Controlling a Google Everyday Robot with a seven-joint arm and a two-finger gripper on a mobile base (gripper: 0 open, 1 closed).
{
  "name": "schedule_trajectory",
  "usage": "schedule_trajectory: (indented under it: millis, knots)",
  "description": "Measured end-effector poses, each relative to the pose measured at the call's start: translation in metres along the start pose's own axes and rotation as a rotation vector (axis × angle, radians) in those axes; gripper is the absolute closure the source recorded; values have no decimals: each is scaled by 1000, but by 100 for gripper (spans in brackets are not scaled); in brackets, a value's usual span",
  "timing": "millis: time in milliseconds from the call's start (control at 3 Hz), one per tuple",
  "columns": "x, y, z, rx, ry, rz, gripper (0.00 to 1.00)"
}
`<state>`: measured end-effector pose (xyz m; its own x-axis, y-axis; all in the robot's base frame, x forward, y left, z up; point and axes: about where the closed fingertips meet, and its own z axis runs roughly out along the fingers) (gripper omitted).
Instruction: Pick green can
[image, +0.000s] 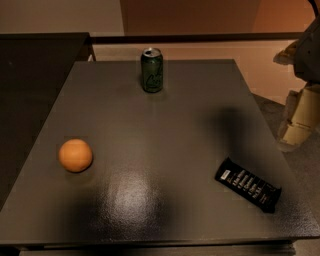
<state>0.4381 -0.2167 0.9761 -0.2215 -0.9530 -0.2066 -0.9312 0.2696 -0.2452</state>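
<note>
The green can (151, 70) stands upright near the far edge of the dark grey table (165, 125), dark green with a silver top and a dark scribbled logo. My gripper (300, 117) is a beige shape at the right edge of the view, beyond the table's right side. It is well to the right of the can, nearer than it, and touches nothing.
An orange (75, 155) lies on the left part of the table. A black snack bar wrapper (248, 184) lies at the front right. A second dark surface (35, 75) adjoins at the left. Pale floor and wall lie behind.
</note>
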Motion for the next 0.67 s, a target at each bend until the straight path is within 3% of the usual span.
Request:
schedule_trajectory:
  millis: [333,667]
  knots:
    - [-20,-26,13,12,-91,41,0]
    - [-65,-90,39,36,-291,128,0]
